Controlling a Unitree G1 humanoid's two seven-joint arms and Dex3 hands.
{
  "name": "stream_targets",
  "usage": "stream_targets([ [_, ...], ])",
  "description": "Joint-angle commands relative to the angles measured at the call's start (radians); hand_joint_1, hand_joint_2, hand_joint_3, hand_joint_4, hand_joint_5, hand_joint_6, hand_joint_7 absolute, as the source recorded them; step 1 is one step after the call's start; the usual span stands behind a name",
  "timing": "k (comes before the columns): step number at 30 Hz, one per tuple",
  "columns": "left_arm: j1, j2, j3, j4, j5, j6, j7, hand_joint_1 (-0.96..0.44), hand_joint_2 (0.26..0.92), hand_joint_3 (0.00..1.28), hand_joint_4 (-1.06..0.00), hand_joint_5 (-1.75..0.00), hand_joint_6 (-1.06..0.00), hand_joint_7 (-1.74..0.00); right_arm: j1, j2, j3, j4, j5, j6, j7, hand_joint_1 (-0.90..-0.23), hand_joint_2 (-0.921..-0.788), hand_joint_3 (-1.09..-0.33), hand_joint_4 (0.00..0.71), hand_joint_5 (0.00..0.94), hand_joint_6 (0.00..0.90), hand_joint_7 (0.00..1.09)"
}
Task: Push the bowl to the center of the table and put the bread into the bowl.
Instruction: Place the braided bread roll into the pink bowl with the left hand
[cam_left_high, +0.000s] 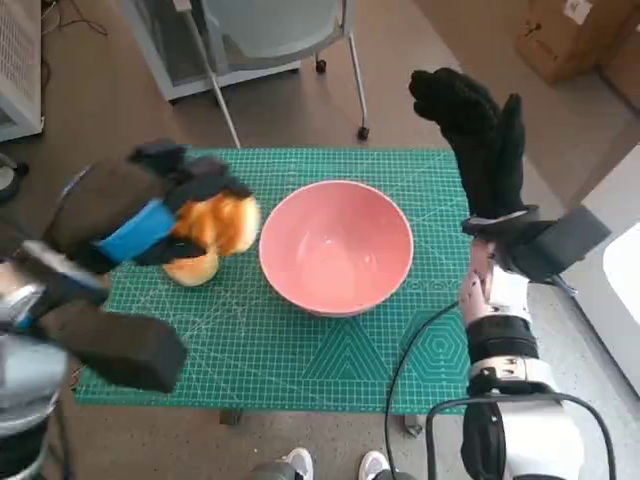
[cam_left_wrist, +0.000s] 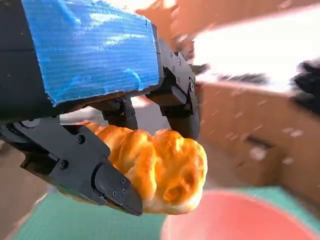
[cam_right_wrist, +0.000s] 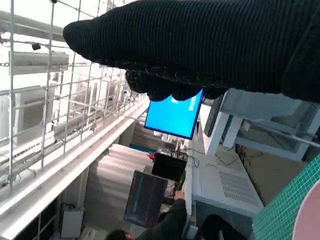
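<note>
Head view: pink bowl (cam_left_high: 336, 246), round, smooth and glossy, deep-walled, standing near the middle of the desk (cam_left_high: 300, 350), whose top is a green cutting mat printed with a fine white grid; the push step reads as done. Bread (cam_left_high: 212, 228), golden-brown, lumpy, soft-looking loaf with a shiny crust, held in the left robot hand (cam_left_high: 150, 215) just beside the bowl's rim on the robot's left; it is lifted off the mat. Right robot hand (cam_left_high: 480, 130), black knitted glove, raised upright beyond the desk's far right corner, fingers extended and holding nothing. Step in hand, by judgement: carrying the bread to the bowl. Next move calls for shifting the loaf rightward over the rim, lowering it above the bowl's hollow, then loosening the fingers. Left wrist view: left robot hand (cam_left_wrist: 95, 115), matte black with wrinkled blue tape over its back, fingers (cam_left_wrist: 112, 187) clamped on both sides of the bread (cam_left_wrist: 165, 172); crust shows braided, knotted folds, paler toward the underside. Blurred pink bowl rim (cam_left_wrist: 235, 220) lies beneath and ahead, green mat alongside. Right wrist view: ribbed glove of the right robot hand (cam_right_wrist: 200, 45) across the frame, nothing in its grasp; a wire grid, a blue screen (cam_right_wrist: 172, 116) and a corner of green mat (cam_right_wrist: 287, 207) beyond.
</note>
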Motion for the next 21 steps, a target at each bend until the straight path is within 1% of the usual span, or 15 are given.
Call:
stream_targets([
  [1,-0.118,-0.099,-0.109,0.131,0.012,-0.041,0.018,0.0,0.903,0.01,-0.77,-0.93,-0.77,-1.14,0.025,0.004,0.0,0.006,0.008,0.012,0.006,-0.577,-0.921,-0.615,0.341,0.002,0.497,0.01],
  [5,-0.172,-0.163,-0.163,0.274,0.016,-0.096,0.051,0.0,0.917,0.01,-0.73,-0.98,-0.73,-1.19,0.032,0.001,-0.003,0.0,0.016,0.012,0.017,-0.58,-0.921,-0.614,0.342,0.002,0.498,0.01],
  [9,-0.208,-0.216,-0.203,0.407,0.023,-0.149,0.089,0.0,0.918,0.02,-0.73,-1.01,-0.71,-1.18,0.041,-0.006,-0.008,-0.006,0.023,0.013,0.029,-0.582,-0.921,-0.613,0.341,0.001,0.495,0.0],
  [11,-0.221,-0.237,-0.215,0.463,0.021,-0.172,0.105,0.0,0.907,0.03,-0.73,-1.13,-0.73,-1.03,0.045,-0.01,-0.01,-0.008,0.025,0.014,0.032,-0.585,-0.921,-0.613,0.342,0.002,0.492,0.0],
  [13,-0.231,-0.256,-0.225,0.515,0.021,-0.192,0.121,0.0,0.907,0.04,-0.71,-1.15,-0.72,-1.08,0.049,-0.015,-0.011,-0.011,0.028,0.014,0.035,-0.586,-0.921,-0.613,0.341,0.001,0.488,0.0],
  [14,-0.236,-0.263,-0.229,0.537,0.022,-0.2,0.128,0.0,0.857,0.17,-0.67,-1.2,-0.68,-1.14,0.051,-0.017,-0.011,-0.012,0.03,0.014,0.036,-0.588,-0.921,-0.613,0.339,0.0,0.484,0.0],
  [15,-0.241,-0.27,-0.235,0.557,0.026,-0.206,0.133,0.0,0.788,0.32,-0.63,-1.26,-0.65,-1.2,0.053,-0.019,-0.011,-0.013,0.032,0.015,0.037,-0.59,-0.921,-0.613,0.338,0.0,0.482,0.0],
  [16,-0.245,-0.274,-0.239,0.573,0.029,-0.212,0.137,0.0,0.751,0.39,-0.63,-1.28,-0.64,-1.22,0.054,-0.021,-0.012,-0.013,0.034,0.016,0.038,-0.591,-0.921,-0.612,0.336,0.0,0.478,0.0],
  [17,-0.249,-0.278,-0.243,0.587,0.033,-0.218,0.14,0.0,0.698,0.49,-0.63,-1.3,-0.64,-1.25,0.055,-0.023,-0.012,-0.012,0.036,0.016,0.039,-0.593,-0.921,-0.612,0.333,0.0,0.473,0.0],
  [18,-0.252,-0.28,-0.246,0.599,0.036,-0.224,0.143,0.0,0.706,0.47,-0.63,-1.32,-0.66,-1.19,0.056,-0.025,-0.013,-0.012,0.038,0.016,0.04,-0.592,-0.921,-0.612,0.331,0.0,0.47,0.0],
  [19,-0.252,-0.281,-0.249,0.608,0.038,-0.229,0.145,0.0,0.741,0.39,-0.65,-1.33,-0.69,-1.08,0.058,-0.028,-0.014,-0.013,0.041,0.015,0.041,-0.591,-0.921,-0.611,0.329,0.0,0.466,0.0],
  [20,-0.254,-0.282,-0.251,0.616,0.039,-0.233,0.147,0.0,0.777,0.34,-0.63,-1.3,-0.67,-1.12,0.059,-0.03,-0.014,-0.013,0.043,0.015,0.041,-0.587,-0.921,-0.61,0.328,0.0,0.464,0.0],
  [21,-0.254,-0.282,-0.252,0.623,0.038,-0.234,0.145,0.0,0.829,0.26,-0.62,-1.25,-0.64,-1.19,0.059,-0.031,-0.015,-0.013,0.044,0.014,0.04,-0.582,-0.921,-0.61,0.326,0.0,0.462,0.0],
])
